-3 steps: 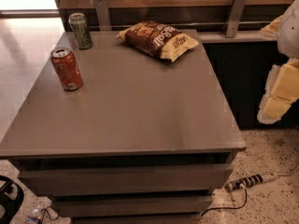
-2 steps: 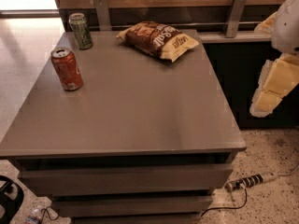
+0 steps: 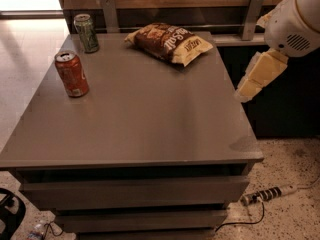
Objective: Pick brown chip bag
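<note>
The brown chip bag (image 3: pixel 169 42) lies flat at the far middle of the grey table (image 3: pixel 145 119). It is dark brown with pale yellow ends and white lettering. My gripper (image 3: pixel 248 88) hangs in the air just off the table's right edge, to the right of the bag and nearer the camera. It is well apart from the bag and holds nothing that I can see. The white arm (image 3: pixel 297 19) rises behind it to the upper right corner.
A red soda can (image 3: pixel 72 74) stands upright at the table's left. A green can (image 3: pixel 86 33) stands at the far left corner. A wooden wall with metal brackets (image 3: pixel 251 15) runs behind the table. A power strip (image 3: pixel 265 194) lies on the floor at the lower right.
The arm and gripper have moved left, closer to the table's right edge. The bag and both cans have not moved.
</note>
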Controlling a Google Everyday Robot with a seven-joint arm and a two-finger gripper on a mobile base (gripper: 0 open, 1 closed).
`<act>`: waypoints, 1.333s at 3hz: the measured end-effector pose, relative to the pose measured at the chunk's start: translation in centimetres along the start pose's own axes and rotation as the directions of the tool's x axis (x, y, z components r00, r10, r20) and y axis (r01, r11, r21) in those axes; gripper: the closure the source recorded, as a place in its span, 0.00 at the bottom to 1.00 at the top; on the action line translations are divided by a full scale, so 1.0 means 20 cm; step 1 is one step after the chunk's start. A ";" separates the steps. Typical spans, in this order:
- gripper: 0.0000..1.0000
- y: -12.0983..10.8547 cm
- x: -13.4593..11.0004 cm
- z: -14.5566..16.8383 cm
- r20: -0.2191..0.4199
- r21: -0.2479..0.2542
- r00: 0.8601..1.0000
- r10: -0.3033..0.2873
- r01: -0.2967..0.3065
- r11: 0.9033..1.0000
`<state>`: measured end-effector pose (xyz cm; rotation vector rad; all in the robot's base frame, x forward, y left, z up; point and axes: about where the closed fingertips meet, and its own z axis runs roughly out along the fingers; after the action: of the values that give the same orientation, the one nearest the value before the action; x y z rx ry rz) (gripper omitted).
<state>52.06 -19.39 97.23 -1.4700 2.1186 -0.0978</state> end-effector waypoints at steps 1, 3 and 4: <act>0.00 -0.19 -0.09 0.12 0.108 0.080 0.992 0.063 -0.072 0.994; 0.00 -0.41 -0.19 0.37 0.185 0.132 0.968 0.170 -0.196 0.972; 0.00 -0.46 -0.21 0.48 0.183 0.127 0.958 0.220 -0.245 0.961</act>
<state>65.42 -16.89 94.13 -1.0946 2.0816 -0.0410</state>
